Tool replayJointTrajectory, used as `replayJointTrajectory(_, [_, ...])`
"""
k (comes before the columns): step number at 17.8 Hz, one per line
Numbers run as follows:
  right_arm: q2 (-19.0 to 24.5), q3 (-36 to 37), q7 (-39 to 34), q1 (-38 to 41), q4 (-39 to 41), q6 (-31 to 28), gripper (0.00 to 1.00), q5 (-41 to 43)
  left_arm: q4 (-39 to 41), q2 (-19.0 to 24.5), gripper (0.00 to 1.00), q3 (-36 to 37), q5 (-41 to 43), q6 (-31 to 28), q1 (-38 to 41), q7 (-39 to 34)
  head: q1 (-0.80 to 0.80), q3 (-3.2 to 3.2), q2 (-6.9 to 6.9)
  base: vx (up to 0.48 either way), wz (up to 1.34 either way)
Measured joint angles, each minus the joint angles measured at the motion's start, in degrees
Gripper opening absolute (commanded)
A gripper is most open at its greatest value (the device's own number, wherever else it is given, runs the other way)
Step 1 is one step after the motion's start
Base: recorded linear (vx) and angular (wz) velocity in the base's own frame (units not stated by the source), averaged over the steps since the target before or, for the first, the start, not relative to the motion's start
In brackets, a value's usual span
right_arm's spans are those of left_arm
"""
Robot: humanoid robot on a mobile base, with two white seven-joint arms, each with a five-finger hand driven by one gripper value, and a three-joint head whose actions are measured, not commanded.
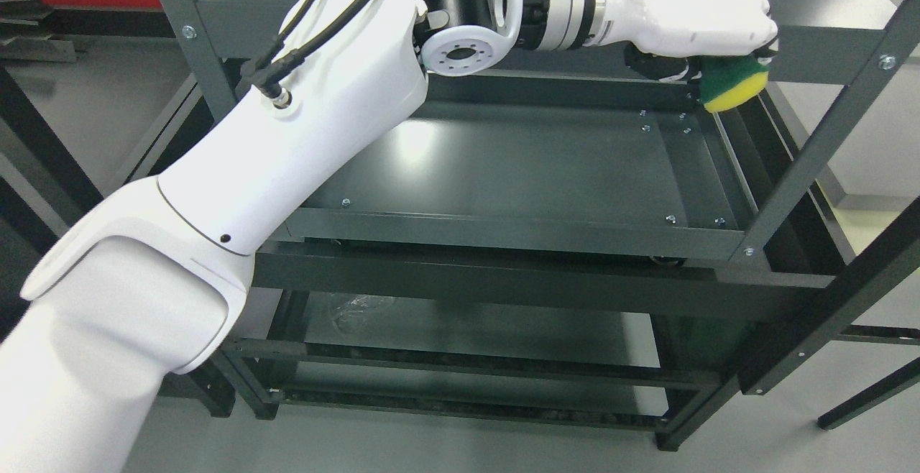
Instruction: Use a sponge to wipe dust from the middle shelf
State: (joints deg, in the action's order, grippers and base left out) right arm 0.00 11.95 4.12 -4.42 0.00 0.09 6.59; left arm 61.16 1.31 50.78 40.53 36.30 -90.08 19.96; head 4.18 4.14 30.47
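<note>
My left arm rises from the lower left and reaches across the top of the picture. Its white hand (708, 42) is curled around a green and yellow sponge (734, 82), holding it in front of the rack, by the top shelf's front edge, clear of the middle shelf (503, 164). The sponge's yellow side faces down and toward me. My forearm hides the shelf's left part. The right arm does not show.
The dark metal rack has slanted posts (826, 135) at the right and a post (190, 34) at the upper left. A top shelf (826, 20) lies right behind the hand. A lower shelf (460, 329) shows beneath, with grey floor around.
</note>
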Motion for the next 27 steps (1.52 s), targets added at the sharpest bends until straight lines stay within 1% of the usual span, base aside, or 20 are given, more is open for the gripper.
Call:
replayJointTrajectory(3, [0.0, 0.0, 0.0, 0.0, 0.0, 0.0, 1.0, 0.0, 1.49, 2.06, 0.03, -0.74, -0.32, 2.26, 0.55, 1.1, 0.0, 0.0, 0.0, 0.0, 0.0])
replayJointTrajectory(8, [0.0, 0.0, 0.02, 0.01, 0.0, 0.0, 1.0, 0.0, 5.76, 7.89, 0.03, -2.74, -2.04, 5.15, 3.17, 3.01, 0.0, 0.0, 0.0, 0.0, 0.0])
replayJointTrajectory(13, [0.0, 0.0, 0.02, 0.01, 0.0, 0.0, 1.0, 0.0, 11.3, 15.52, 0.03, -5.07, -6.06, 5.63, 6.11, 3.7, 0.0, 0.0, 0.0, 0.0, 0.0])
replayJointTrajectory(18, [0.0, 0.0, 0.02, 0.01, 0.0, 0.0, 1.0, 0.0, 16.18, 23.98, 0.03, -7.79, -10.85, 7.93, 9.4, 4.36, 0.0, 0.0, 0.0, 0.0, 0.0])
replayJointTrajectory(25, [0.0, 0.0, 0.03, 0.01, 0.0, 0.0, 1.0, 0.0, 21.21, 35.31, 0.03, -12.41, -18.77, 8.7, 14.15, 5.74, 0.0, 0.0, 0.0, 0.0, 0.0])
replayJointTrajectory(27, [0.0, 0.0, 0.03, 0.01, 0.0, 0.0, 1.0, 0.0, 22.24, 37.52, 0.03, -13.3, -20.93, 8.7, 15.09, 5.75, 0.0, 0.0, 0.0, 0.0, 0.0])
